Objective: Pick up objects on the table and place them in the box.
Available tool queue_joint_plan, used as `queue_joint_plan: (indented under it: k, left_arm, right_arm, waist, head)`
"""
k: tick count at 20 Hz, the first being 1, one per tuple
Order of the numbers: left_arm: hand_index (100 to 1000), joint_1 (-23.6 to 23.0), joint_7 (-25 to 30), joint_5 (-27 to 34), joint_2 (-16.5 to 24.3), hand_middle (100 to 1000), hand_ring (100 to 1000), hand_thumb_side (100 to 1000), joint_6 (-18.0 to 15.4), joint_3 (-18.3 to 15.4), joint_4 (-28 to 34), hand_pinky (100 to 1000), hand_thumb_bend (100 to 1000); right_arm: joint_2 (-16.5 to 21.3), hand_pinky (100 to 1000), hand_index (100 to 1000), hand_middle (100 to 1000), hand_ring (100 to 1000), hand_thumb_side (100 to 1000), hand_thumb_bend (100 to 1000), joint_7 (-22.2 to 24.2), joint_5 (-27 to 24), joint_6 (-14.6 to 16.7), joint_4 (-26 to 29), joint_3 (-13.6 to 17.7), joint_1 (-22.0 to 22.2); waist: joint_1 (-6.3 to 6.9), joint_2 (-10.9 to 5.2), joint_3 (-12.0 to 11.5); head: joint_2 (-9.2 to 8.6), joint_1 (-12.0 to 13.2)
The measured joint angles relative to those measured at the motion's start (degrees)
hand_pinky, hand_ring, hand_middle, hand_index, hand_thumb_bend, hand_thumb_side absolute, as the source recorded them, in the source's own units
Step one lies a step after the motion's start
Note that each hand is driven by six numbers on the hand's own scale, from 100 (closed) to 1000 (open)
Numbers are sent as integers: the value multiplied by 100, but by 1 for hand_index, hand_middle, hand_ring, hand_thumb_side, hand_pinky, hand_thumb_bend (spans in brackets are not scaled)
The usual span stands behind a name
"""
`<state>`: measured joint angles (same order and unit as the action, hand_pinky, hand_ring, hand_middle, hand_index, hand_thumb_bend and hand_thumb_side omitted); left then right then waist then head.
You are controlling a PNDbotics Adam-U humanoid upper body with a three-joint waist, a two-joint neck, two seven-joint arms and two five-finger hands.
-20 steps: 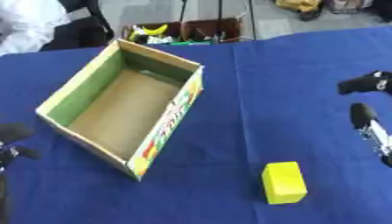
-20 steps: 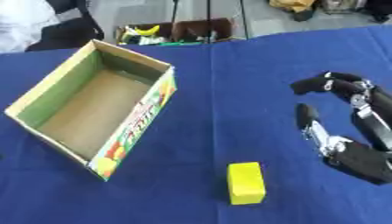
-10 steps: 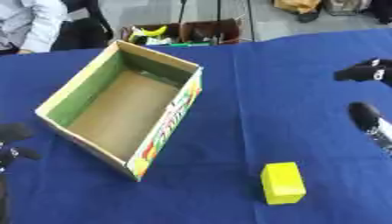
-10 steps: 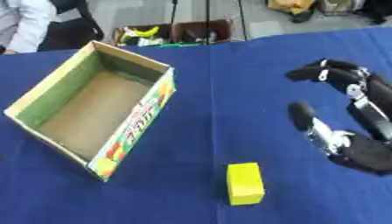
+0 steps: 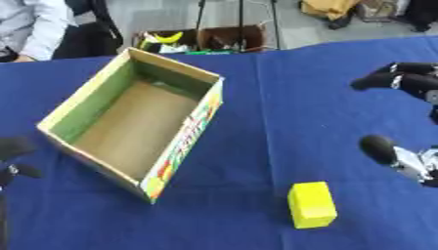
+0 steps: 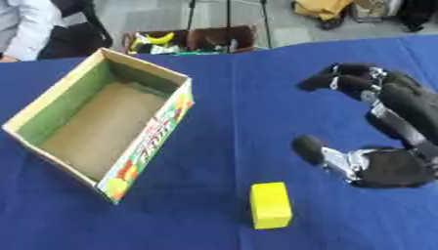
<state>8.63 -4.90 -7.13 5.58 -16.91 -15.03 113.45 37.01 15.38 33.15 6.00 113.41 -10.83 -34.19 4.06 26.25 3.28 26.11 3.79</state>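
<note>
Right eye view: the yellow block lies low in the frame, centre, on the blue tablecloth. It looks rigid and light, best pinched across its long flat sides. The right hand, centre right, is spread and empty. The open cardboard box fills the left; crates stand beyond.

The table is covered with a matt blue cloth. The box is of brown cardboard, plain and dull inside, with a colourful printed paper face on its outer side. The yellow block looks smooth and matt, and the right hand is black with silver metal parts.
</note>
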Motion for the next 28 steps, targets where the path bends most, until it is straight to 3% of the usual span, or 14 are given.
queue_joint_plan:
  k: [1, 2, 4, 8, 19, 28]
  left_arm:
    - [906, 0, 3, 0, 0, 662, 679, 978, 3, 0, 0, 446, 103]
    - [906, 0, 4, 0, 0, 662, 679, 979, 4, 0, 0, 446, 107]
    - [906, 0, 6, 0, 0, 662, 679, 979, 6, 1, 0, 446, 107]
    - [906, 0, 14, 0, 0, 662, 679, 979, 14, 1, 0, 445, 106]
    - [906, 1, 29, 0, 0, 662, 679, 979, 31, 1, 0, 445, 106]
    - [907, 1, 38, 0, 0, 663, 679, 980, 40, 4, 0, 444, 105]
  right_arm:
    - [-1, 821, 860, 706, 814, 835, 590, 64, -21, -34, 0, -73, 2]
    - [-2, 823, 864, 707, 815, 834, 518, 134, -49, -62, 0, -141, 5]
    - [-17, 831, 873, 716, 822, 776, 567, 284, -87, -102, 0, -260, 20]
    - [-45, 829, 870, 709, 823, 715, 580, 606, -98, -109, 0, -438, 25]
    - [30, 822, 871, 736, 832, 639, 520, 1518, 105, 122, 0, -564, -12]
    - [64, 815, 870, 746, 837, 599, 437, 2242, 92, -43, 0, -580, -114]
  waist:
    - [-1, 0, -2]
    - [-5, 0, -4]
    - [-23, 0, -7]
    - [-34, 0, -10]
    - [-36, 0, -10]
    - [-33, 1, -21]
  head:
    - [0, -7]
    - [0, -13]
    - [0, -22]
    - [0, -37]
    - [0, -37]
    - [0, -42]
